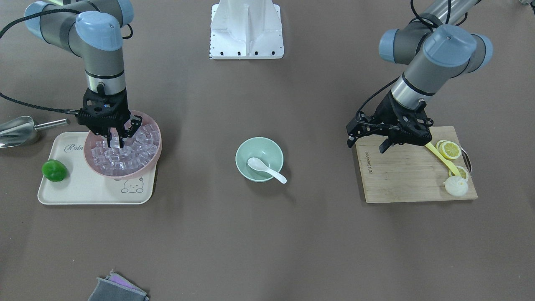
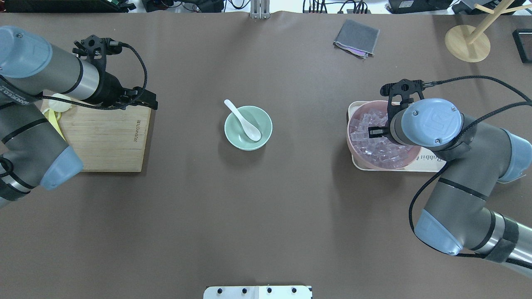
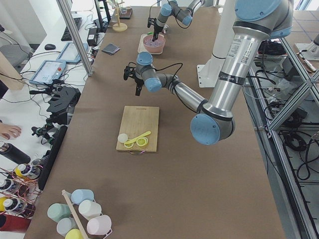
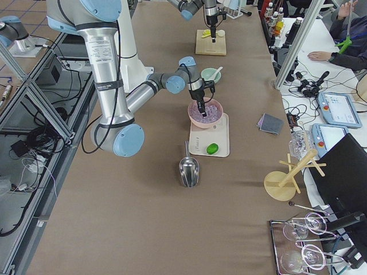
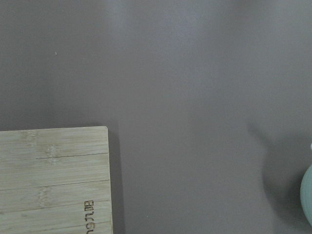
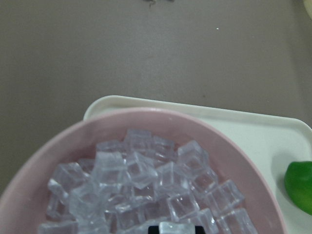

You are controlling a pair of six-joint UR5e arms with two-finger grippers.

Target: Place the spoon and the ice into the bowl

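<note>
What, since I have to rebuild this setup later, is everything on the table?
bowl: one, mint green, table centre
spoon: one, white, in the bowl, handle over its rim
ice: many cubes, clear, in the pink bowl
pink bowl: one, pink, on the tray
tray: one, cream, on the robot's right
green fruit: one, green, on the tray's corner
scoop: one, steel, beside the tray
cutting board: one, wood, on the robot's left
yellow spoon: one, yellow, on the board
lemon slices: two or three, yellow, on the board
white bun: one, white, on the board's corner
cloth: one, grey, far side from the robot
right gripper: black, fingers down in the ice
left gripper: black, over the board's corner
</note>
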